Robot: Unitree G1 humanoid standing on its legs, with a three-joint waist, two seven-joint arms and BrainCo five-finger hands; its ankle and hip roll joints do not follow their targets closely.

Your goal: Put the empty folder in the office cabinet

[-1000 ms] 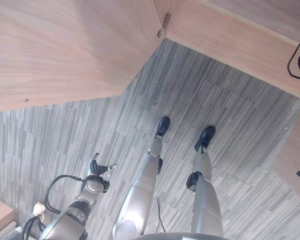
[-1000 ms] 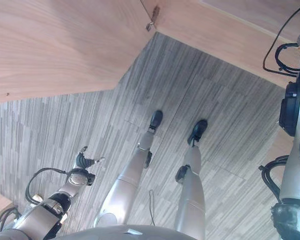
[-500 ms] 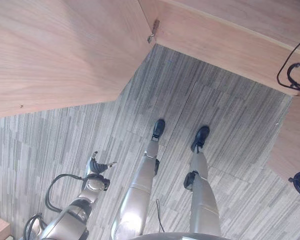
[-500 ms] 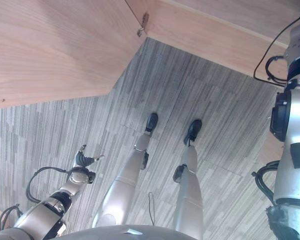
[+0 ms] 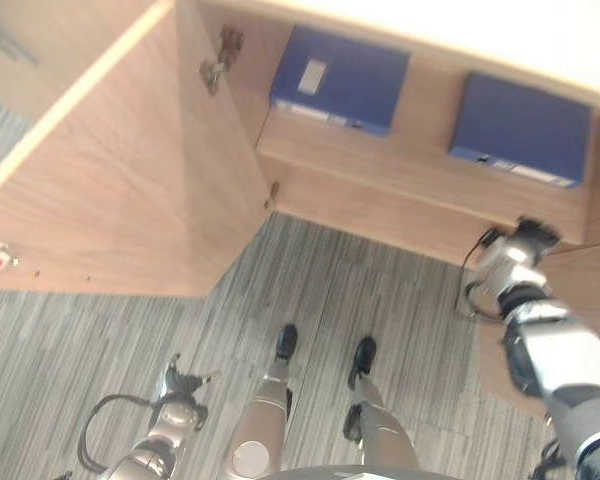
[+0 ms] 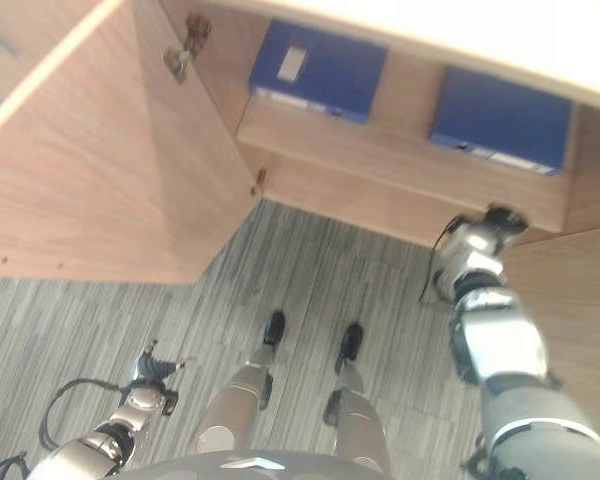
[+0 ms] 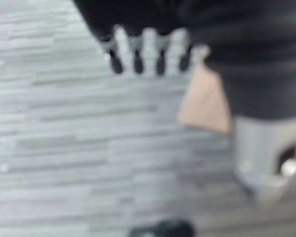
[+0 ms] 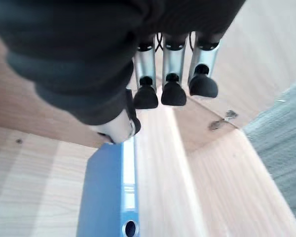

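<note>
left eye view looks down at grey striped carpet (image 5: 380,290) and an open wooden cabinet (image 5: 380,190), its door (image 5: 130,190) swung out on the left. two blue folders (image 5: 338,78) (image 5: 520,130) lie on the shelf, well apart. right hand (image 8: 175,74), fingers curled and empty, is raised by the right folder; left hand (image 7: 148,52) hangs relaxed over the floor.

An office is indicated by a wooden cabinet (image 5: 160,190), blue folders (image 5: 338,78) shelved beyond the right hand (image 5: 525,240), and grey carpet (image 5: 80,340).
</note>
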